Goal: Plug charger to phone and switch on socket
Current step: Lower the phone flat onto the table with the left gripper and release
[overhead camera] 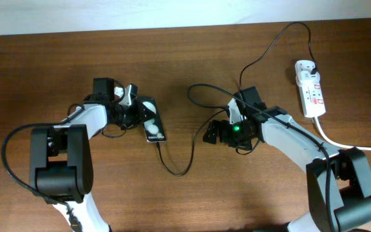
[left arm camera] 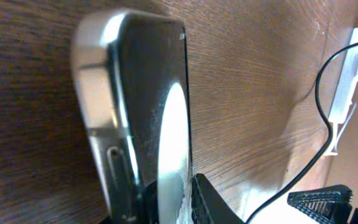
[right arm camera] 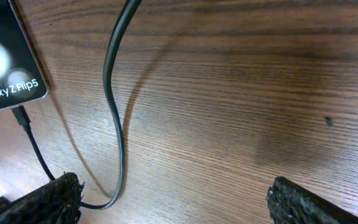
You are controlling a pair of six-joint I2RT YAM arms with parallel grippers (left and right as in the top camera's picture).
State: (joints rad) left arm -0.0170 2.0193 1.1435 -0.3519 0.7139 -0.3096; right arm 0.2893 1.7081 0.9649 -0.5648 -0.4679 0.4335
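Observation:
The phone point(overhead camera: 154, 129) lies on the wooden table left of centre. My left gripper point(overhead camera: 142, 115) sits at its upper end. In the left wrist view the phone point(left arm camera: 148, 93) stands between my fingers, and the right finger point(left arm camera: 213, 202) lies against its glossy face. The charger cable point(overhead camera: 185, 161) loops from the phone's lower end up to the socket point(overhead camera: 310, 90) at the far right. Its connector tip point(right arm camera: 22, 117) sits in the phone's end point(right arm camera: 5, 68). My right gripper point(overhead camera: 214, 132) hovers open over bare wood point(right arm camera: 173, 199), and the cable point(right arm camera: 114, 106) passes by its left finger.
The socket's thick white cord point(overhead camera: 340, 142) runs off the right edge. The charger's black plug point(overhead camera: 311, 64) sits in the top of the socket. The socket point(left arm camera: 347, 81) also shows far off in the left wrist view. Bare wood lies between the two arms.

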